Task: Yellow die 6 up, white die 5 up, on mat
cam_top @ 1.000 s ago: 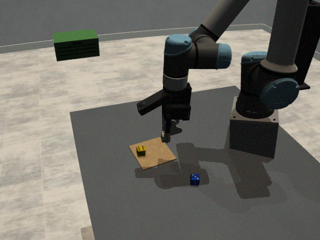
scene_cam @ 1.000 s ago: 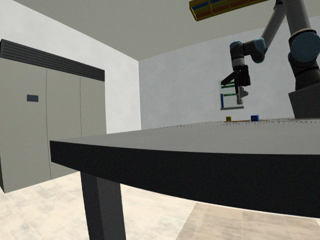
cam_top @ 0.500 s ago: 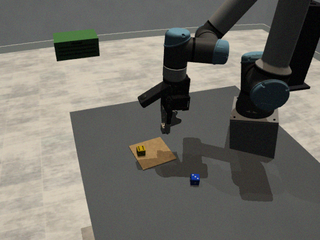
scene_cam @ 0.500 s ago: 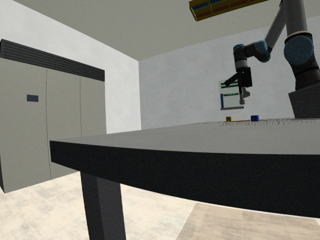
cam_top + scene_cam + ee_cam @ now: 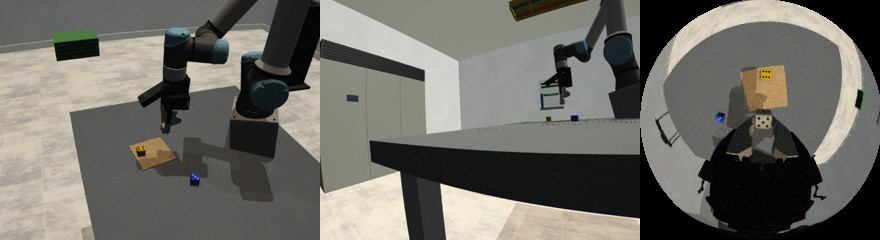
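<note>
The blue die [image 5: 194, 179] [image 5: 574, 118] [image 5: 720, 117] shows three white pips upward, near the tan mat [image 5: 152, 147] [image 5: 560, 120] [image 5: 776, 93].

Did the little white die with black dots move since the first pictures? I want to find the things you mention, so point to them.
Yes. In the top view, the white die [image 5: 163, 127] [image 5: 563, 102] [image 5: 763, 121] went up the picture, away from the flat tan square mat [image 5: 153, 145] [image 5: 559, 120] [image 5: 776, 92].
</note>
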Controlling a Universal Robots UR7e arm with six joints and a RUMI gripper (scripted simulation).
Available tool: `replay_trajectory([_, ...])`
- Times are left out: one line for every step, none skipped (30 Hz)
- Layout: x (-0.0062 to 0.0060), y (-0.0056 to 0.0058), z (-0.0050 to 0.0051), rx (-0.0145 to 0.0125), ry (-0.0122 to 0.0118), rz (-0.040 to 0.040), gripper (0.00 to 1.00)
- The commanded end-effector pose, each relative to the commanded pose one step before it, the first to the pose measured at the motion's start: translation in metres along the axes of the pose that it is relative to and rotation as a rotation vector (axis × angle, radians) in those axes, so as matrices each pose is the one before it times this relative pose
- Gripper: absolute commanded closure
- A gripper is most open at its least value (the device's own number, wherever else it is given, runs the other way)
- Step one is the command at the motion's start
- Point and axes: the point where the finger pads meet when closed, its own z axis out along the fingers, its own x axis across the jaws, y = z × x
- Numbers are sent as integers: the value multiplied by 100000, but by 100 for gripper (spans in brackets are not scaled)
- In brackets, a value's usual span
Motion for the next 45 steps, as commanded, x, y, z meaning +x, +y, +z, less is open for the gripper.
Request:
replay_trajectory([21, -37, 242, 26, -69, -40, 90])
replay_trajectory([3, 0, 118, -32, -36, -12, 90])
replay_trajectory([4, -2, 139, -14, -16, -5, 90])
replay_trajectory([5, -2, 162, 0, 0, 0, 90])
replay_trajectory([5, -1, 184, 0, 0, 0, 90])
replay_trajectory([6, -3, 204, 0, 0, 0, 90])
replay_trajectory([7, -2, 225, 0, 0, 0, 90])
replay_trajectory([7, -2, 243, 0, 0, 0, 90])
replay_trajectory([8, -2, 261, 0, 0, 0, 90])
replay_trajectory([0, 0, 0, 0, 0, 0, 90])
replay_trajectory([0, 0, 0, 0, 0, 0, 90])
replay_trajectory([9, -3, 276, 0, 0, 0, 90])
replay_trajectory([8, -1, 291, 0, 0, 0, 90])
replay_trajectory([9, -4, 301, 0, 0, 0, 90])
replay_trajectory([9, -3, 312, 0, 0, 0, 90])
replay_trajectory([9, -2, 321, 0, 0, 0, 90])
replay_trajectory([10, -4, 326, 0, 0, 0, 90])
replay_trajectory([10, -3, 331, 0, 0, 0, 90])
replay_trajectory([10, -2, 334, 0, 0, 0, 90])
replay_trajectory([10, -4, 334, 0, 0, 0, 90])
replay_trajectory([10, -3, 333, 0, 0, 0, 90])
replay_trajectory([10, -2, 331, 0, 0, 0, 90])
replay_trajectory([10, -3, 326, 0, 0, 0, 90])
replay_trajectory([10, -3, 320, 0, 0, 0, 90])
replay_trajectory([9, -2, 313, 0, 0, 0, 90])
replay_trajectory([9, -3, 304, 0, 0, 0, 90])
replay_trajectory([0, 0, 0, 0, 0, 0, 90])
replay_trajectory([0, 0, 0, 0, 0, 0, 90])
replay_trajectory([9, -3, 294, 0, 0, 0, 90])
replay_trajectory([8, -1, 283, 0, 0, 0, 90])
replay_trajectory([9, -4, 270, 0, 0, 0, 90])
replay_trajectory([7, -1, 256, 0, 0, 0, 90])
replay_trajectory([8, -3, 241, 0, 0, 0, 90])
replay_trajectory([6, -1, 226, 0, 0, 0, 90])
replay_trajectory([7, -3, 209, 0, 0, 0, 90])
replay_trajectory([6, -1, 193, 0, 0, 0, 90])
replay_trajectory([5, -2, 175, 0, 0, 0, 90])
replay_trajectory([5, -2, 158, 0, 0, 0, 90])
replay_trajectory([4, -1, 140, 0, 0, 0, 90])
replay_trajectory([4, -1, 122, 0, 0, 0, 90])
replay_trajectory([3, -2, 105, 0, 0, 0, 90])
replay_trajectory([3, -1, 88, 0, 0, 0, 90])
replay_trajectory([2, 0, 71, 0, 0, 0, 90])
replay_trajectory([0, 0, 0, 0, 0, 0, 90])
replay_trajectory([0, 0, 0, 0, 0, 0, 90])
